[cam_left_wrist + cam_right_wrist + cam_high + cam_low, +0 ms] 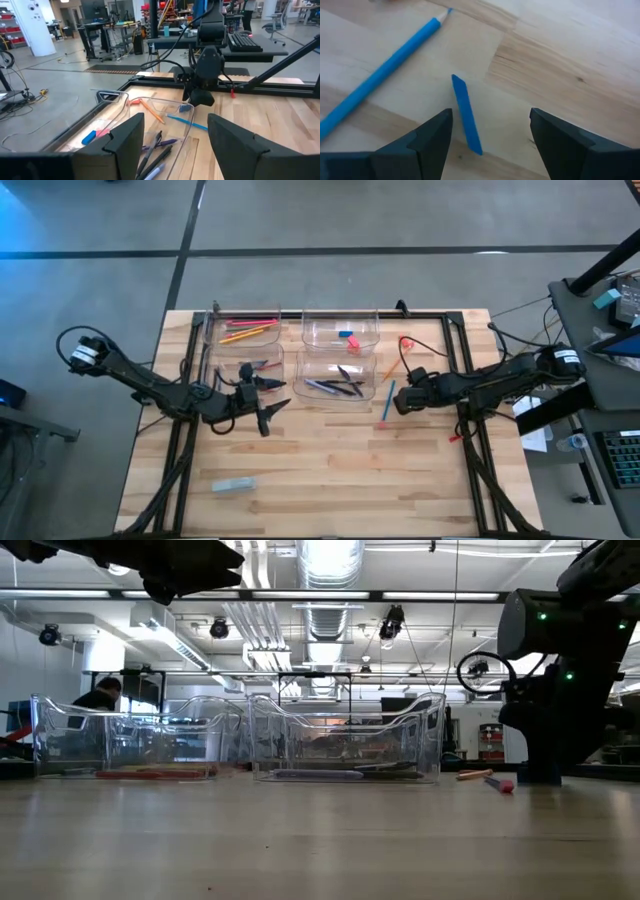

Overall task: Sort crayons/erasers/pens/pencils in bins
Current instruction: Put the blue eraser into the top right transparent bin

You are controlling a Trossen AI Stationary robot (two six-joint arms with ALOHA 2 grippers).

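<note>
Four clear bins stand at the table's far middle. One holds orange, pink and yellow pencils [245, 330], one erasers [346, 337], one dark pens [335, 387]. The fourth bin [243, 368] is beside my left gripper [270, 400], which hovers open and level above the table. Right of the bins, a blue pencil [385, 70] and a short blue piece [466, 114] lie flat on the wood. Whether that piece is a crayon or an eraser I cannot tell. My right gripper [490, 135] points steeply down over it, open. Its fingers stand either side of the piece without touching.
An orange pencil [390, 368] lies on the table beyond the blue one, near the pen bin. A small pink piece [500, 784] rests close by. A pale grey-blue block [233, 484] sits near the front left. Black frame rails [465, 380] run along both sides.
</note>
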